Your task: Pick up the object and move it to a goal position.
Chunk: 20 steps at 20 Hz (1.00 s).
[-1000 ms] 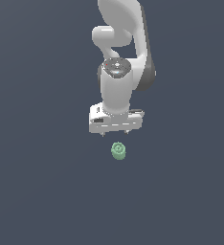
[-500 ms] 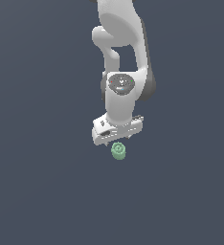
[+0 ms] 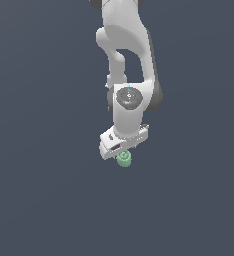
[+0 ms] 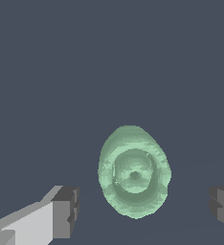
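Note:
The object (image 3: 124, 159) is a small pale mint-green stubby cylinder lying on the dark grey floor, its ringed end facing up. In the wrist view the object (image 4: 134, 172) sits between the two dark finger pads (image 4: 66, 212), with clear gaps on both sides. My gripper (image 3: 122, 153) is white, tilted, and hangs directly above the object, partly covering its top in the exterior view. My gripper (image 4: 145, 209) is open and holds nothing. The fingertips are hidden behind the gripper body in the exterior view.
The white arm (image 3: 126, 60) rises from the gripper to the top of the exterior view. The floor (image 3: 44, 190) is a plain dark grey surface with nothing else on it.
The gripper has come down and rotated over the object, from well above it to just over its top. The object has not moved.

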Each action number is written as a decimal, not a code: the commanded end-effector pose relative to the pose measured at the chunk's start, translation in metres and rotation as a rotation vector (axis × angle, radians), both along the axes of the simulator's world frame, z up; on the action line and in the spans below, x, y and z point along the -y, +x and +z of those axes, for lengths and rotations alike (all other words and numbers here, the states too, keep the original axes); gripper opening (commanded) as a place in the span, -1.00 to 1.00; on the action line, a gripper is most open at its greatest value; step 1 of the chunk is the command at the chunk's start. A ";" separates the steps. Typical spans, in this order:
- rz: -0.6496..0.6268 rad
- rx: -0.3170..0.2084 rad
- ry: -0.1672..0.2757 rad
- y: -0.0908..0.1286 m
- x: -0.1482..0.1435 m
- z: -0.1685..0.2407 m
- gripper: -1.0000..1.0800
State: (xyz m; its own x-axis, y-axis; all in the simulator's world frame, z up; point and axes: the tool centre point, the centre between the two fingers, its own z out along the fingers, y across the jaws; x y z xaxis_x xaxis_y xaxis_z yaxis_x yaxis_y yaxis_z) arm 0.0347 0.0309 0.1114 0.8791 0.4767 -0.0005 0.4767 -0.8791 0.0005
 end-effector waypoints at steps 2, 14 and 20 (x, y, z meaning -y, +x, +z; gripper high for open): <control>0.019 0.000 0.001 0.001 -0.001 -0.003 0.92; 0.019 0.000 0.001 0.000 -0.001 -0.040 0.92; 0.020 0.000 0.001 0.001 -0.001 -0.053 0.92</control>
State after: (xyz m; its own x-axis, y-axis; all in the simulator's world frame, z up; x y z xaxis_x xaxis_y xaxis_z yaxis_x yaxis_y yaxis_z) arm 0.0344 0.0317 0.0595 0.8695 0.4940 -0.0017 0.4940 -0.8695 -0.0010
